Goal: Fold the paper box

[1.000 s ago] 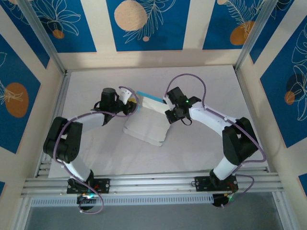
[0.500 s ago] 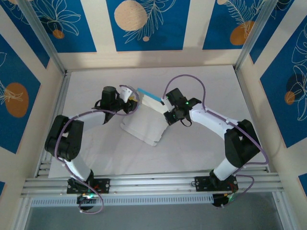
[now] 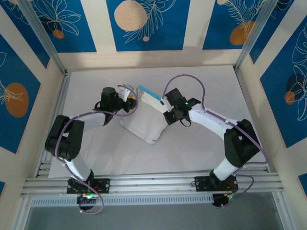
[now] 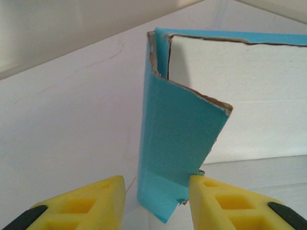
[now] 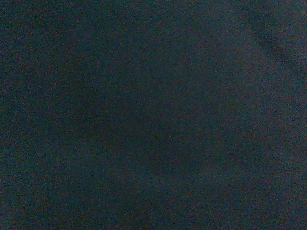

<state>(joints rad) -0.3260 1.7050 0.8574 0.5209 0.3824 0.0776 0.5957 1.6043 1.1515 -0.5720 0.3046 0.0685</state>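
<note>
WORK IN PROGRESS: Near the middle of the white table (image 3: 201,143), the flat part of the paper box (image 3: 141,128), a thin die-cut card sheet white on one face and light blue on the other, was pictured lying between the two arms. One long panel was raised on edge along its far side. That raised white panel (image 3: 152,100) was set with its long axis running from the left gripper (image 3: 129,97) across to the right gripper (image 3: 165,107), one at each end.

In the left wrist view, the two yellow plastic fingers (image 4: 225,203) were spread apart, with nothing clamped. The lower tip of a narrow light-blue end flap (image 4: 175,139) was framed in the gap between them, touching the finger on the right of that picture and clear of the other. The flap stood upright straight ahead of the fingers, its long axis vertical, bent round the panel's left corner.

The right gripper's jaws were drawn fully together at the panel's opposite end. Whether card was pinched there could not be told, the right wrist view being dark. The left arm was judged the nearer to the flap, and the coming move was judged to hinge on the flap being centred between those fingers.
</note>
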